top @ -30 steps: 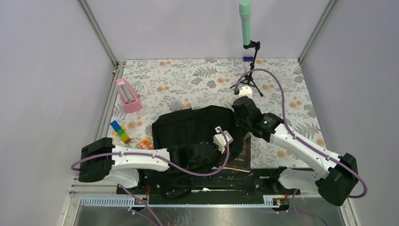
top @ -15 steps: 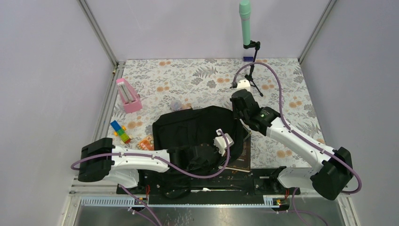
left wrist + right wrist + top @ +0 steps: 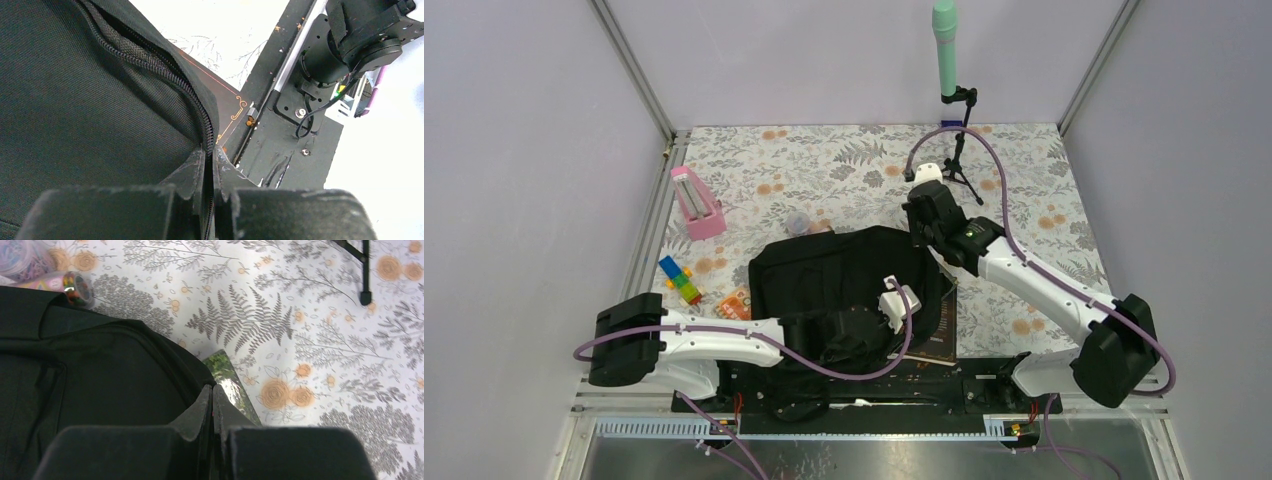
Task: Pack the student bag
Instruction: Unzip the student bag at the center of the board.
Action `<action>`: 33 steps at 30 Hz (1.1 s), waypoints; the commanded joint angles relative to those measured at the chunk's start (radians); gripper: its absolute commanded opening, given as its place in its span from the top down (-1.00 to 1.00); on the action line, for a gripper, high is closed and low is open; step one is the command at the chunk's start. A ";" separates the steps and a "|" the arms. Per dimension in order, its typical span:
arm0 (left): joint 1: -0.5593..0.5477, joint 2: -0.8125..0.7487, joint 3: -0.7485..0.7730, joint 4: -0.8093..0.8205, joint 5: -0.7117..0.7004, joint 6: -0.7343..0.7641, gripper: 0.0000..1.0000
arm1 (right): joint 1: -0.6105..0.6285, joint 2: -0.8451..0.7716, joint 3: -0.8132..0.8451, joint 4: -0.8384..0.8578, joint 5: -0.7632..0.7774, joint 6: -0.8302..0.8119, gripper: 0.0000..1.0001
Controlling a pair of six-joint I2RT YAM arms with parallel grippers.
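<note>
The student bag (image 3: 839, 270) is lying flat on the table (image 3: 824, 160) between both arms, the left gripper (image 3: 209, 156) is clamping its zip edge, the right gripper (image 3: 211, 391) is moving closed along its far rim, and this soft, limp fabric is likely demanding holds along the stiffer zip seam.

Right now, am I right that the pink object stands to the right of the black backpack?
Not quite: the pink object stands to the left of the black backpack, as the top external view shows.
</note>
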 commanded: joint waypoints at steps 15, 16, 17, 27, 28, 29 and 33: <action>-0.023 -0.025 -0.032 0.029 0.090 0.001 1.00 | -0.015 0.249 0.219 0.088 -0.192 -0.100 1.00; -0.023 -0.026 -0.031 0.028 0.086 0.001 1.00 | -0.015 0.264 0.236 0.074 -0.206 -0.098 1.00; -0.023 -0.029 -0.029 0.027 0.082 0.000 1.00 | -0.015 0.279 0.253 0.063 -0.219 -0.097 1.00; -0.023 0.007 -0.005 0.060 0.131 0.008 1.00 | -0.012 0.377 0.325 0.050 -0.366 -0.086 1.00; -0.023 0.011 -0.001 0.061 0.140 0.009 1.00 | -0.012 0.383 0.327 0.051 -0.368 -0.090 1.00; -0.023 0.011 0.001 0.063 0.145 0.011 1.00 | -0.010 0.389 0.330 0.051 -0.395 -0.094 1.00; -0.023 0.007 0.011 0.073 0.146 0.021 1.00 | -0.002 0.403 0.336 0.060 -0.430 -0.105 1.00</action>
